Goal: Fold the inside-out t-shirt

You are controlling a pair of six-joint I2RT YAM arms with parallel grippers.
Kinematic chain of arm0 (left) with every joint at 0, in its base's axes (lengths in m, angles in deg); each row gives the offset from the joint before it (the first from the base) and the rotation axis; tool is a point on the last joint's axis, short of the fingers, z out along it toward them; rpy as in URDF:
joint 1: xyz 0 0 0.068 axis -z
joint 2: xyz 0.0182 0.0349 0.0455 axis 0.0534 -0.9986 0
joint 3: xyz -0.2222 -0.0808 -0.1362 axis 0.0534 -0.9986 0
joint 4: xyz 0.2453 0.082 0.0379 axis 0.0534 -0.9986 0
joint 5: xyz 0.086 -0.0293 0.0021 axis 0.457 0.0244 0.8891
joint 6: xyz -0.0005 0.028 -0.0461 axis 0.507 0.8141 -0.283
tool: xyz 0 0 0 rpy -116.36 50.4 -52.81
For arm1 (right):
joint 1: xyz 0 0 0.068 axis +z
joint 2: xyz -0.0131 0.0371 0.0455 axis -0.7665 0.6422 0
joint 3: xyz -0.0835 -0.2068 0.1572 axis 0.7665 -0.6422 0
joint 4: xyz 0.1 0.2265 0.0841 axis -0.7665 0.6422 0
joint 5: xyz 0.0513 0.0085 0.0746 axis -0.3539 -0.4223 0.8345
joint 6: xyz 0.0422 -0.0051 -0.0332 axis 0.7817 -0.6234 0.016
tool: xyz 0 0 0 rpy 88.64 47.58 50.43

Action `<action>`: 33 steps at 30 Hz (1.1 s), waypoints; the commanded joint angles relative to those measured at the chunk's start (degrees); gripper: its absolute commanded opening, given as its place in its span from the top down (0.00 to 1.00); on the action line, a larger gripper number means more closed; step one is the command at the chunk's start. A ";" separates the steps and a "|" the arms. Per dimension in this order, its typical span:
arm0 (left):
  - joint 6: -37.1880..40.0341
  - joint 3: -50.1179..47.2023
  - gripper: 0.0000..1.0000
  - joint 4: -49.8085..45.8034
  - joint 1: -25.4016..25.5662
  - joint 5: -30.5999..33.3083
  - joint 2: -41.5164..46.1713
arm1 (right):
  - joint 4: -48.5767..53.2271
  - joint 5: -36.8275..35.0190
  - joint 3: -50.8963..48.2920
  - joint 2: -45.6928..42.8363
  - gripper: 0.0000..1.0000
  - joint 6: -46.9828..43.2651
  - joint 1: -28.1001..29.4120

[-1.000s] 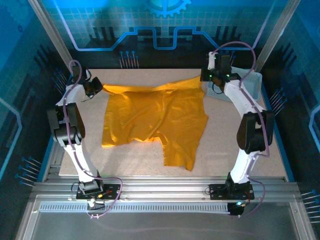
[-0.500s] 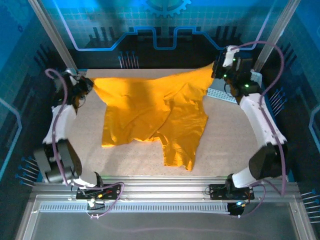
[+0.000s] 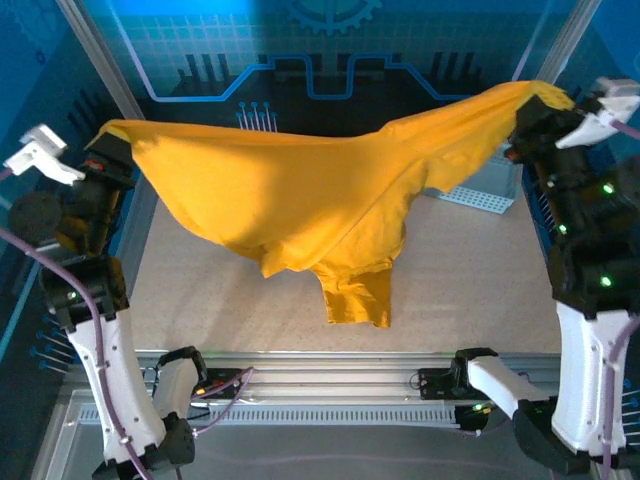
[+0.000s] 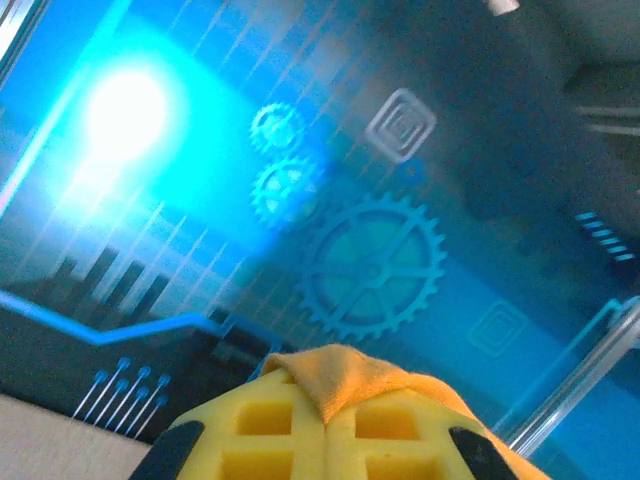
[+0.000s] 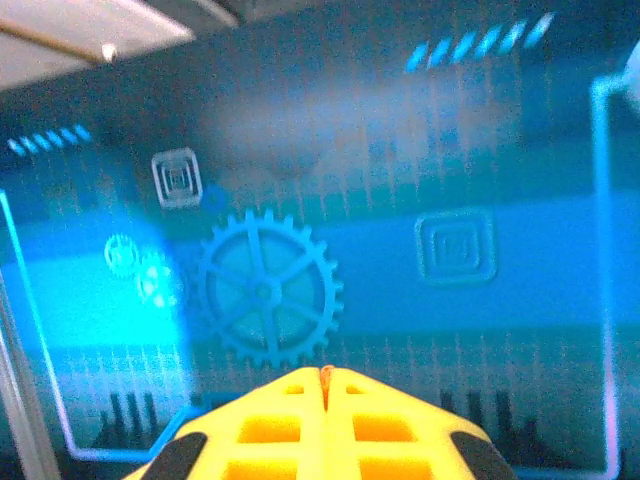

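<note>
Blue gear-patterned panels wall a speckled desk (image 3: 470, 290). At upper left, the left tool (image 3: 110, 150) is clamped tight on one corner of the inside-out t-shirt (image 3: 300, 190). The yellow fabric spans the frame in mid-air, sagging at centre toward the desk. At upper right, the right tool (image 3: 528, 118) pinches the opposite corner, fully closed.

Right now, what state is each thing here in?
left gripper, shut on the t-shirt
right gripper, shut on the t-shirt
t-shirt, held up, stretched between both grippers, lowest part hanging at the table
basket, sitting far right, partly behind the t-shirt
</note>
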State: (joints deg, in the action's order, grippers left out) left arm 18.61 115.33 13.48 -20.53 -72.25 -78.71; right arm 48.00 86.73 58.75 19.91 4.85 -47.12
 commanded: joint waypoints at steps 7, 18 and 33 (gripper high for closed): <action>3.92 21.00 1.00 -14.12 -0.88 6.63 -5.47 | 6.55 -6.63 23.19 9.42 1.00 -3.80 -1.07; 4.90 12.96 1.00 -8.40 -0.79 3.27 -17.91 | 5.20 4.86 31.23 27.31 1.00 -3.64 -0.90; 10.59 16.19 1.00 -4.35 7.16 4.44 -61.90 | 4.81 11.89 38.89 70.38 1.00 -7.09 5.34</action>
State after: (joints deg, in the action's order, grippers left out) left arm 26.43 126.43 8.14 -13.25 -68.67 -136.96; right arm 51.17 97.09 87.82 83.29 -1.51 -42.51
